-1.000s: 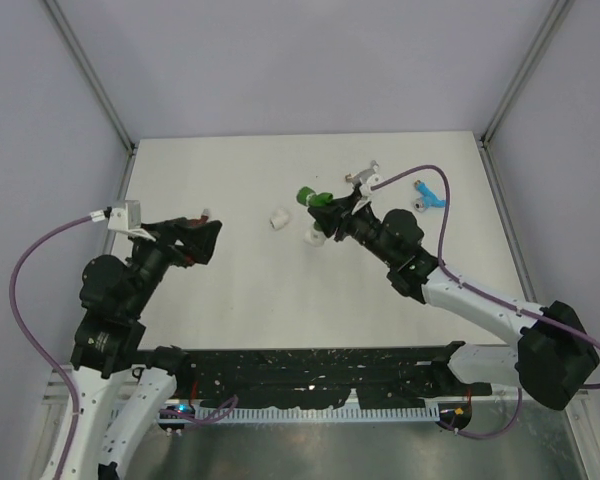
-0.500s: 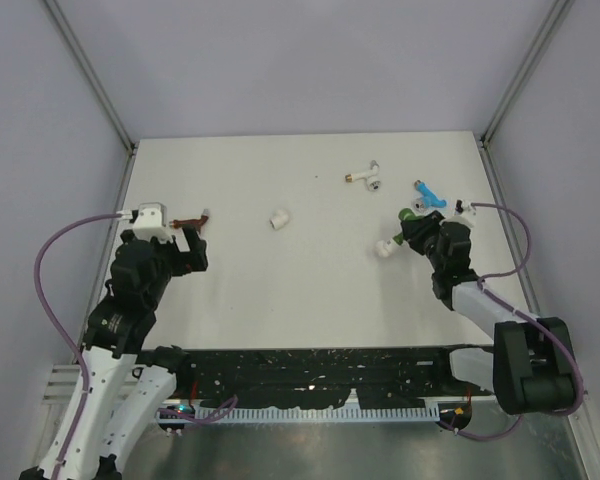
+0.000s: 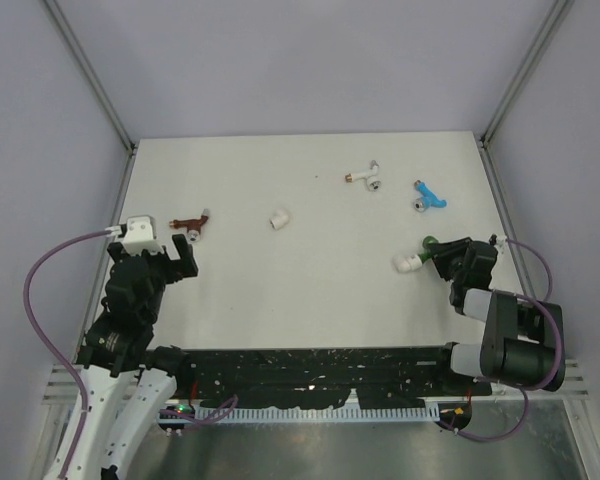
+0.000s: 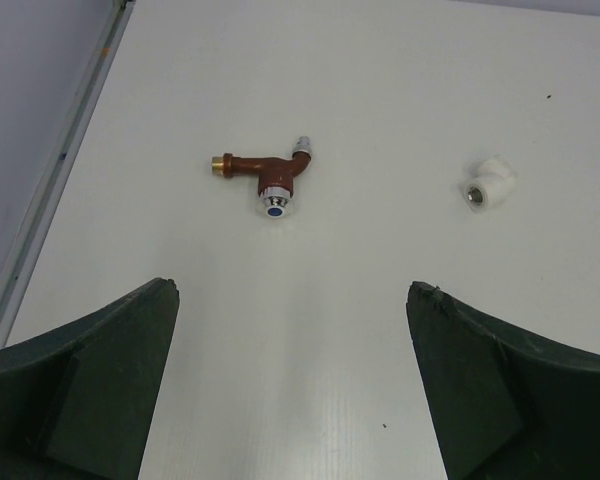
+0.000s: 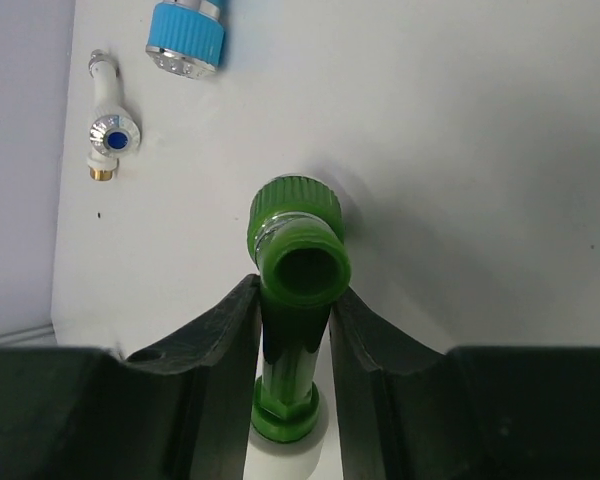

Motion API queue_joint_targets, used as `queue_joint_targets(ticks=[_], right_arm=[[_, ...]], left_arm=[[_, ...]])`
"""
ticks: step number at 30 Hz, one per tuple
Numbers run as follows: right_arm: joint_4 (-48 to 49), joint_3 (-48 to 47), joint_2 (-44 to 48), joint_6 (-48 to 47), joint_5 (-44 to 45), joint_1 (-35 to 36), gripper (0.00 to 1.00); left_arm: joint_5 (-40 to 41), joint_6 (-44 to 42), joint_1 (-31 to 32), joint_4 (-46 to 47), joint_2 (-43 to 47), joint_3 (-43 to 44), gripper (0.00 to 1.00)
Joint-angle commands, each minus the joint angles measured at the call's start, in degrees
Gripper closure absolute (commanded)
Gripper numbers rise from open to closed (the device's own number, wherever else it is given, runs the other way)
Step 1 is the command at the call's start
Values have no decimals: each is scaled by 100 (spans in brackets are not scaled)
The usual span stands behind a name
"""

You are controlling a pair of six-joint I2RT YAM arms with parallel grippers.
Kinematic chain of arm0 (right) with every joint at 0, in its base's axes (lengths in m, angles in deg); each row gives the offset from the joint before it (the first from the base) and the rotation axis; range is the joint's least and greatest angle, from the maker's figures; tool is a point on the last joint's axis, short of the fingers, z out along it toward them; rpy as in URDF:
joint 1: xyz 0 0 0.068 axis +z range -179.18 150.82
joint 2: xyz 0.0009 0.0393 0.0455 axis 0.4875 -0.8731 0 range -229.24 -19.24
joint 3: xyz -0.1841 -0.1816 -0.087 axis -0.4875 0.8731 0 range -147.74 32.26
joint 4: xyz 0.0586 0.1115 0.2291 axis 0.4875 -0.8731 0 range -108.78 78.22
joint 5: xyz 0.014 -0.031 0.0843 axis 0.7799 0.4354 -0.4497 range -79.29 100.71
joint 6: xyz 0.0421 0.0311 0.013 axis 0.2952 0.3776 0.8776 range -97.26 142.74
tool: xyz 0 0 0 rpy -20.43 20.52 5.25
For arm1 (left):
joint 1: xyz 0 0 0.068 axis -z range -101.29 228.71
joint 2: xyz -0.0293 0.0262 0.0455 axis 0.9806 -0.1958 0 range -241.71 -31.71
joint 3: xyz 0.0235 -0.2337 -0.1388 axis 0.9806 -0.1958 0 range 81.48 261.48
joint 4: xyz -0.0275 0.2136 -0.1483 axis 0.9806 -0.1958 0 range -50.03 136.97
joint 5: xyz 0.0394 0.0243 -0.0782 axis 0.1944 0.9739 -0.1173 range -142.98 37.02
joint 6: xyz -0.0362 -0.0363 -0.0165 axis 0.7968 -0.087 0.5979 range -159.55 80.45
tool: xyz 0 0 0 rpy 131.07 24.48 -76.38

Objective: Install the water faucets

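Note:
The green faucet [image 5: 295, 262] sits between the fingers of my right gripper [image 5: 298, 292], which is shut on it, with a white pipe fitting [image 5: 292, 458] at its far end. In the top view the green faucet [image 3: 429, 243], its fitting [image 3: 407, 263] and my right gripper [image 3: 444, 256] are at the table's near right. The brown faucet [image 4: 268, 179] lies on the table ahead of my open, empty left gripper [image 4: 290, 290], also seen from above [image 3: 184, 256]. The white faucet [image 3: 365, 177] and blue faucet [image 3: 430, 195] lie at the far right.
A loose white pipe fitting [image 3: 278, 218] lies mid-table and also shows in the left wrist view [image 4: 487, 185]. The brown faucet [image 3: 192, 224] is close to the table's left edge [image 3: 120, 215]. The blue faucet [image 5: 185, 40] and white faucet [image 5: 110, 135] lie beyond my right gripper.
My right arm has swung from mid-table back to the near right, carrying the green faucet and its white fitting. My left arm has drawn back from the brown faucet, which stays on the table.

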Motion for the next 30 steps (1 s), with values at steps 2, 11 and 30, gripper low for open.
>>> queue_joint_targets(ticks=[2,11,30], right_arm=[[-681,-381,-24,-282,-537,-355,51],[-3352,-1058,1628,-1327,630,-444,5],[-6906,-5276,3632,-3331,1870,169,4]], left_arm=[[198,-92,51,324,172,-84,0],[276,-100,42,368,312,-137,0],[945,330,42,-316,1586,398,0]])
